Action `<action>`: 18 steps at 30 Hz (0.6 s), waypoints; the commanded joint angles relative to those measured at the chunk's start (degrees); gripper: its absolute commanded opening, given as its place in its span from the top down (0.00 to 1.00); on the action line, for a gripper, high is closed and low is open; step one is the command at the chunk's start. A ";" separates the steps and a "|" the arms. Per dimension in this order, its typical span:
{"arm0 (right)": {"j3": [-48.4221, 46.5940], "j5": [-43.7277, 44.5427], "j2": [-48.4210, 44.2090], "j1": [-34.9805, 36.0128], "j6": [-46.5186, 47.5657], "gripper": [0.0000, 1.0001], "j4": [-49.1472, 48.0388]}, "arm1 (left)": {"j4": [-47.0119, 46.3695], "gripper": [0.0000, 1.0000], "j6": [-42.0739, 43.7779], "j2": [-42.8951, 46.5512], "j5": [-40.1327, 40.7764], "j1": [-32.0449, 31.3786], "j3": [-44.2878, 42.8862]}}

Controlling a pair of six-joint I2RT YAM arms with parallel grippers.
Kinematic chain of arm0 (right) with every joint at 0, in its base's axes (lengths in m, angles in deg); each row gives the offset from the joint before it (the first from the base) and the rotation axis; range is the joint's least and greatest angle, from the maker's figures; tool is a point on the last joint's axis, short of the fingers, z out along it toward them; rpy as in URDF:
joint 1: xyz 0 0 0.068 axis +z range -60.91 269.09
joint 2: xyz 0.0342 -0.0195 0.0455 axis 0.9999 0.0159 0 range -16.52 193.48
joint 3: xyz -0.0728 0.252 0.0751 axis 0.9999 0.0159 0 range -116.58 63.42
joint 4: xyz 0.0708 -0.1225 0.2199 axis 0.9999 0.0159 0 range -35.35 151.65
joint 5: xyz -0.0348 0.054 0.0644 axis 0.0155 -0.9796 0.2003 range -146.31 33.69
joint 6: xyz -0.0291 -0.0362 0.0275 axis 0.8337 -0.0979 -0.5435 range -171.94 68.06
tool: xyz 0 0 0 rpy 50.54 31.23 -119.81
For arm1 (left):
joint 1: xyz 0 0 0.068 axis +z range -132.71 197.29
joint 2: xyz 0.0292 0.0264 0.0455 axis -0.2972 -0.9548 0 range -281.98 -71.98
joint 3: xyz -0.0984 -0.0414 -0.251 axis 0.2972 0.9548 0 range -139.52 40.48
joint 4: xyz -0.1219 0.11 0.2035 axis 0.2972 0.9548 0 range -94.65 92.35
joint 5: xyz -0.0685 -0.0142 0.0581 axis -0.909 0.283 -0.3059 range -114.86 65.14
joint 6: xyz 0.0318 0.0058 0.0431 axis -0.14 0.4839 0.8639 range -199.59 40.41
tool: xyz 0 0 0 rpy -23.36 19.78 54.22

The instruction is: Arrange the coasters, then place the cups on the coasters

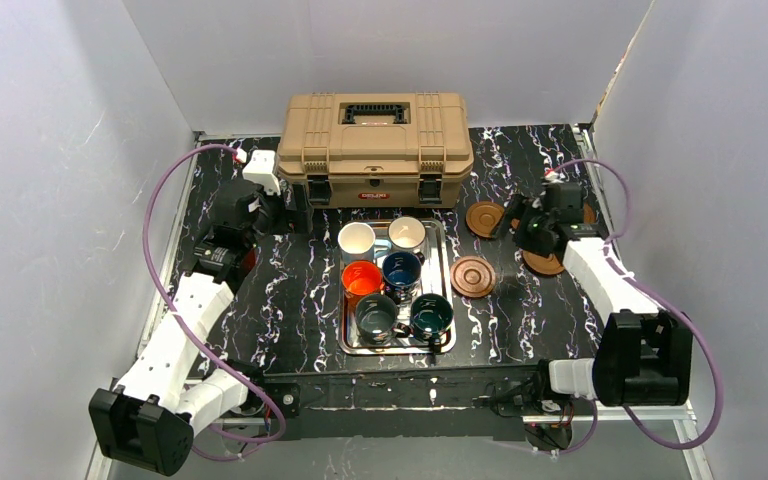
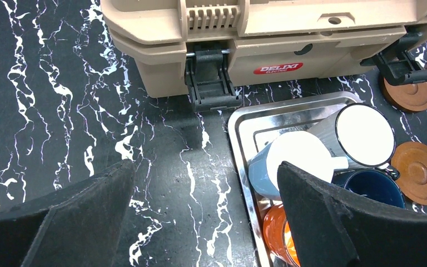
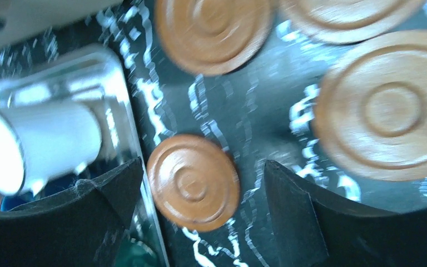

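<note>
Six cups stand on the steel tray (image 1: 446, 290): two cream-white (image 1: 356, 238) (image 1: 407, 233), an orange one (image 1: 362, 277), a navy one (image 1: 401, 268), a dark grey-green one (image 1: 375, 313) and a dark teal one (image 1: 431, 313). One coaster (image 1: 473, 276) lies just right of the tray, another (image 1: 484, 218) behind it, and a third (image 1: 545, 264) is partly under the right arm. My right gripper (image 3: 200, 167) is open above the table, and the coaster by the tray (image 3: 193, 182) shows between its fingers, untouched. My left gripper (image 2: 205, 172) hangs open over bare table left of the tray.
A tan toolbox (image 1: 375, 148) stands at the back, close behind the tray and next to the left gripper (image 1: 295, 212). White walls close in the table on three sides. More coasters (image 3: 389, 105) (image 3: 214, 33) lie near the right gripper (image 1: 510, 224).
</note>
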 commanded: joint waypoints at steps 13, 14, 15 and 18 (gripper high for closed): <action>5.59 4.98 2.11 23.48 -5.53 0.23 -3.09 | -0.65 0.02 -0.12 1.66 0.86 -0.21 0.43; 5.29 5.40 2.42 23.92 -5.42 0.23 -3.04 | -0.70 0.02 -0.16 1.62 0.77 -0.22 0.49; 5.02 5.81 2.88 24.31 -5.29 0.24 -3.09 | -0.75 0.02 -0.12 1.62 0.72 -0.21 0.48; 4.19 7.93 4.29 25.59 -4.94 0.26 -2.83 | -0.82 0.02 -0.09 1.41 0.51 -0.22 0.41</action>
